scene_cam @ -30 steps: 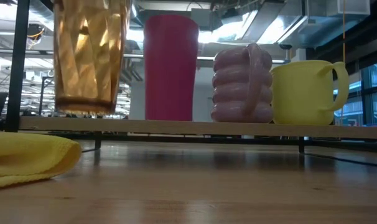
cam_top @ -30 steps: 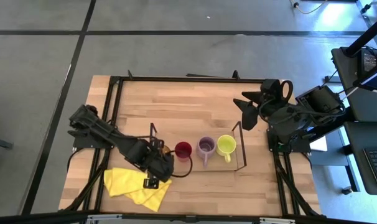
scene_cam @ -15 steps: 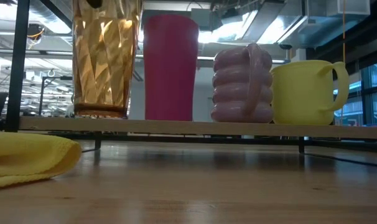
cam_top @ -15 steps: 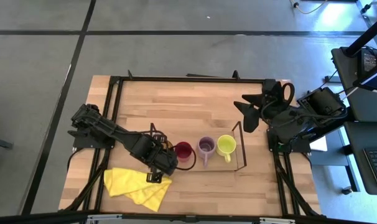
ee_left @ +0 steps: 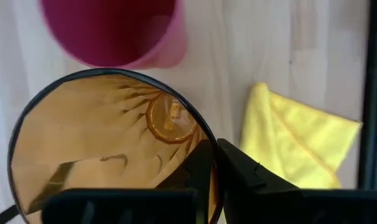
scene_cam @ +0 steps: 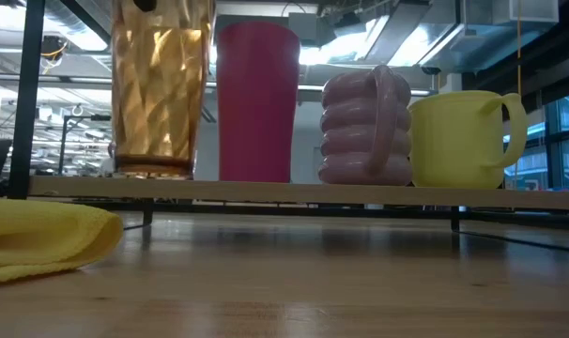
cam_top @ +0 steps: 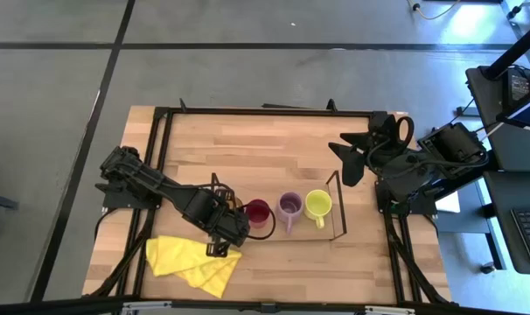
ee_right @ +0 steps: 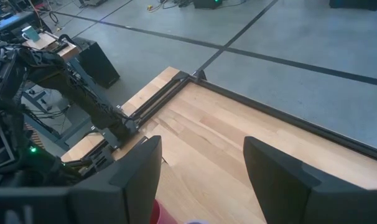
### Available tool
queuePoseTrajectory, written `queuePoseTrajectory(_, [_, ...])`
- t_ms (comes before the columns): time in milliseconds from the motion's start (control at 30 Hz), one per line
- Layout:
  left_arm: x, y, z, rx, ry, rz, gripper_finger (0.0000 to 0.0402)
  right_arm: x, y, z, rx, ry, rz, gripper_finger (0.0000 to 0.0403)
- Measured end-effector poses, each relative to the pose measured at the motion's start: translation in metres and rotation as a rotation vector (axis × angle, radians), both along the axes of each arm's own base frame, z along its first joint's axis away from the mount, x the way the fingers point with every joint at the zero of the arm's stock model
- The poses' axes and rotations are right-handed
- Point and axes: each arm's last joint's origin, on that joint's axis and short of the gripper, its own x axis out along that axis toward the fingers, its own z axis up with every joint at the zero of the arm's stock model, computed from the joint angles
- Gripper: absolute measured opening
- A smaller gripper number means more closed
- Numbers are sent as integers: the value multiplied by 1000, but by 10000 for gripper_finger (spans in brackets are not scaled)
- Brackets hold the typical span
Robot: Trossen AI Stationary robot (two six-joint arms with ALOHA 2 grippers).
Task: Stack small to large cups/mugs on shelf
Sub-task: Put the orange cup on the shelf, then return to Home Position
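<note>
While our right claw (ee_right: 201,180) waited with fingers apart over the bench's (cam_top: 274,144) right edge, our left claw (cam_top: 223,229) was clamped on the rim of the amber tumbler (scene_cam: 161,89), one finger inside it. The tumbler stood upright at the left end of the shelf (scene_cam: 360,195), just beside the dark red cup (scene_cam: 257,101). Then came the lilac mug (scene_cam: 364,127) and the yellow-green mug (scene_cam: 458,139). A yellow cloth (cam_top: 191,262) lay on the bench near the shelf's left end
</note>
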Motion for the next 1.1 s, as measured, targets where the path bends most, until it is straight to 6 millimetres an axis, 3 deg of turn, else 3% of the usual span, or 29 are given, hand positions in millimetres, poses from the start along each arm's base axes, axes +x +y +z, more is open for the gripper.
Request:
queuePoseTrajectory(233, [0, 0, 0, 21, -13, 6, 45, 0, 0, 0, 3, 3, 5, 228])
queuePoseTrajectory(600, [-2, 0, 8, -31, -14, 19, 49, 0, 0, 0, 0, 14, 18, 228])
queuePoseTrajectory(833, [-3, 6, 43, 20, -109, 27, 52, 0, 0, 0, -12, 23, 27, 228])
queuePoseTrajectory(933, [-5, 8, 72, 36, -220, 18, 53, 2, 3, 1, 55, 6, 67, 228])
queuePoseTrajectory(1100, [-19, 9, 126, -51, -397, 5, 49, 5, 15, -4, 308, 125, 339, 228])
